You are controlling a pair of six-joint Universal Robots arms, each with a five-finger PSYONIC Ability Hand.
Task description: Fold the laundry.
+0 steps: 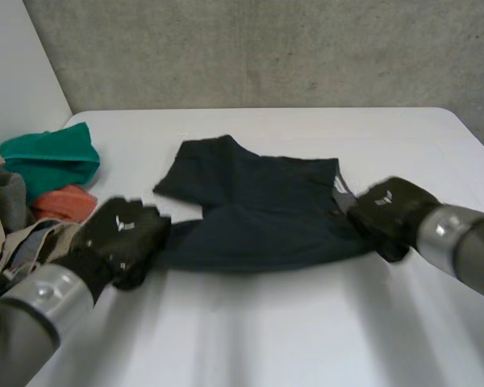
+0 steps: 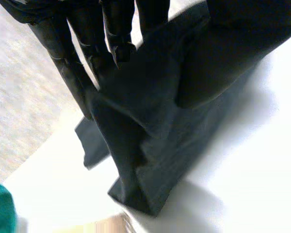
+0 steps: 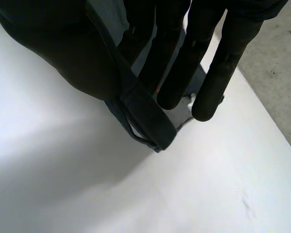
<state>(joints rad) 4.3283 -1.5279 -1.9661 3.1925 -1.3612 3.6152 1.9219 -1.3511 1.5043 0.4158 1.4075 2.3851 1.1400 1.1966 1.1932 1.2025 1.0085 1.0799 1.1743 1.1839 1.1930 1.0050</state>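
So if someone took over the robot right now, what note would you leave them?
Left robot hand: shut on the dark navy cloth garment, at its near left corner.
Right robot hand: shut on the same garment's waistband.
Garment: spread on the white table between them, not yet folded neatly.
Left to do: fold it, then the green cloth and orange cloth piled beside the left arm.

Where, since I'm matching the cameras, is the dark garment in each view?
Head view: the garment lies mid-table, between the left hand and the right hand.
Left wrist view: the garment is pinched in the left hand and runs from it down to the table.
Right wrist view: the garment has its banded edge pinched under the right hand.
Shared landmark: the white table.
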